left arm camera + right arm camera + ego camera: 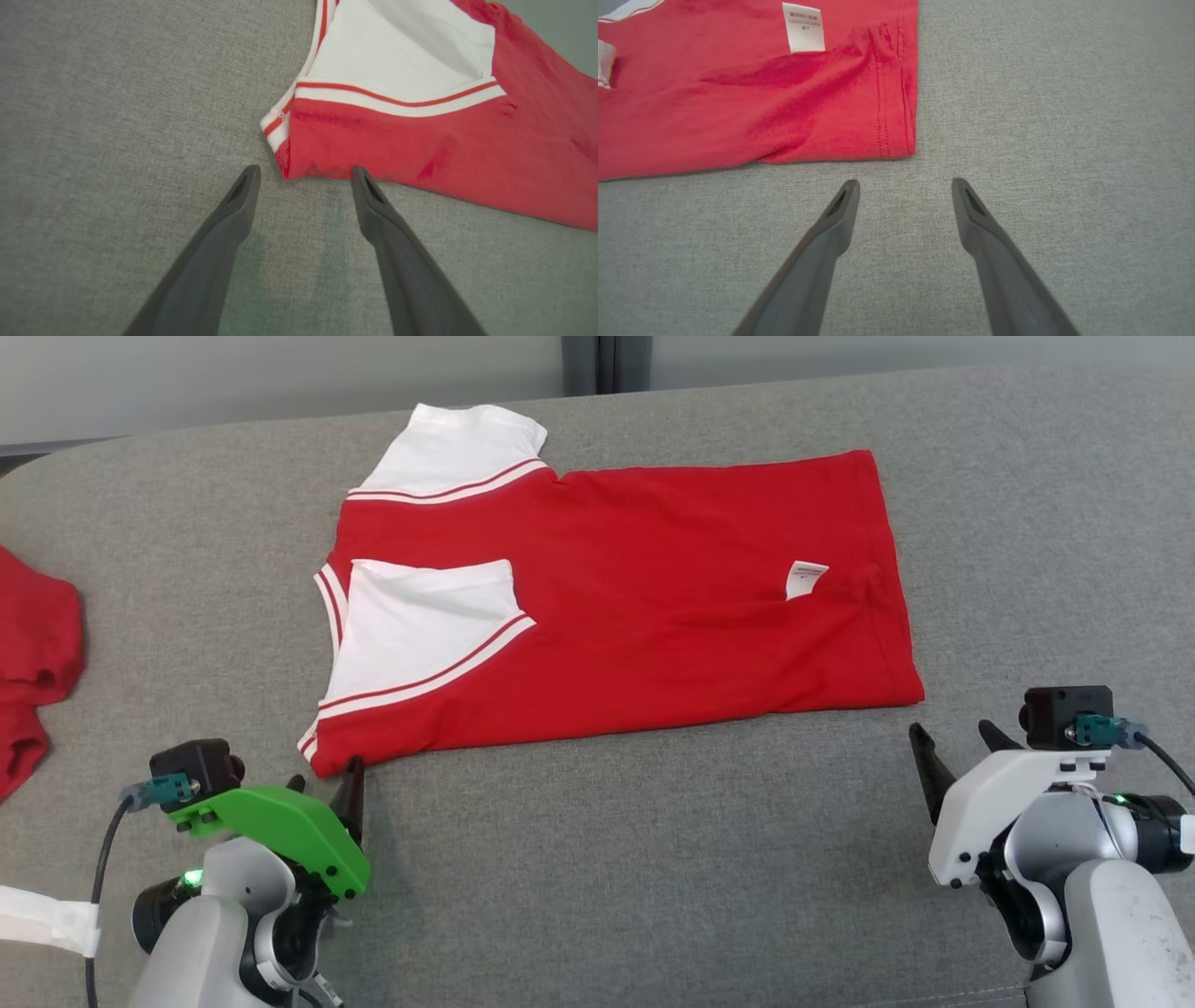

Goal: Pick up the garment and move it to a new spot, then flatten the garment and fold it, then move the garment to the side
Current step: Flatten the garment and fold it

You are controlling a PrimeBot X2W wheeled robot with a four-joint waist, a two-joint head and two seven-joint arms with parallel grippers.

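Note:
The garment (653,607) is a red shirt with white, red-striped sleeves, lying flat and folded lengthwise on the grey cloth table. A white label shows near its right hem. My left gripper (327,782) stands open at the shirt's near left corner (299,163); in the left wrist view one fingertip (357,175) touches the red edge. My right gripper (957,739) is open just right of and below the near right hem corner (906,149), its fingers apart over bare cloth with nothing between them.
The grey fabric table (653,859) stretches wide in front of the shirt. Another red piece of clothing (33,663) lies at the far left edge. A pale wall runs behind the table's far edge.

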